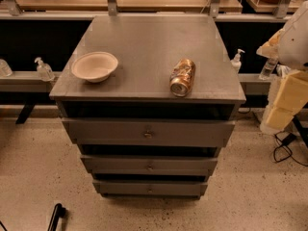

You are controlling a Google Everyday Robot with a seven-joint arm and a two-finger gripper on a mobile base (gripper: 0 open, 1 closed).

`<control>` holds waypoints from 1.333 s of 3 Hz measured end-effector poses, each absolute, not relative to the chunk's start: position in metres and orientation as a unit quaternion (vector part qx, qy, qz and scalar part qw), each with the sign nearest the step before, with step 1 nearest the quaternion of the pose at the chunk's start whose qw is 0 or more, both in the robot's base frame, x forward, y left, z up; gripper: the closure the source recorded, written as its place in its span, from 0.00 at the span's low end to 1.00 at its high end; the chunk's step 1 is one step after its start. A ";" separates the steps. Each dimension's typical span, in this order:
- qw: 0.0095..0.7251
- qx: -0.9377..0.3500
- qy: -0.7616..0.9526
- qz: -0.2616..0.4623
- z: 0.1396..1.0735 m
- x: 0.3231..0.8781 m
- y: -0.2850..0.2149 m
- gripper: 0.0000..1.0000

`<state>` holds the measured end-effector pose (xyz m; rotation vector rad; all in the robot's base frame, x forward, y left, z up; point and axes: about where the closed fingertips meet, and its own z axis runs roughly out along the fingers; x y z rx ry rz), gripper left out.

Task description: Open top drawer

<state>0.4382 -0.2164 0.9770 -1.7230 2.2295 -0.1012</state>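
Gold can (pixel 183 77), cabinet top; claw (pixel 56 217) right

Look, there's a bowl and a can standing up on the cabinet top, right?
Not quite. The camera view shows the can lying on its side, not standing up. The bowl is on the cabinet top too. The gripper is in view.

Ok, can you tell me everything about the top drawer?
The top drawer is the widest of three, dull grey and metal-looking, with one small brass knob in the middle of its flat front. It sits level under the cabinet top, a dark gap above it, and looks pushed in. Nothing touches it. What looks like the claw is at the right edge, far from the knob.
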 end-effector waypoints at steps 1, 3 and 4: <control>0.160 -0.603 0.781 -0.036 0.977 0.438 -0.216 0.00; 0.167 -0.635 0.754 -0.032 0.937 0.420 -0.167 0.00; 0.183 -0.665 0.724 -0.022 0.886 0.407 -0.111 0.00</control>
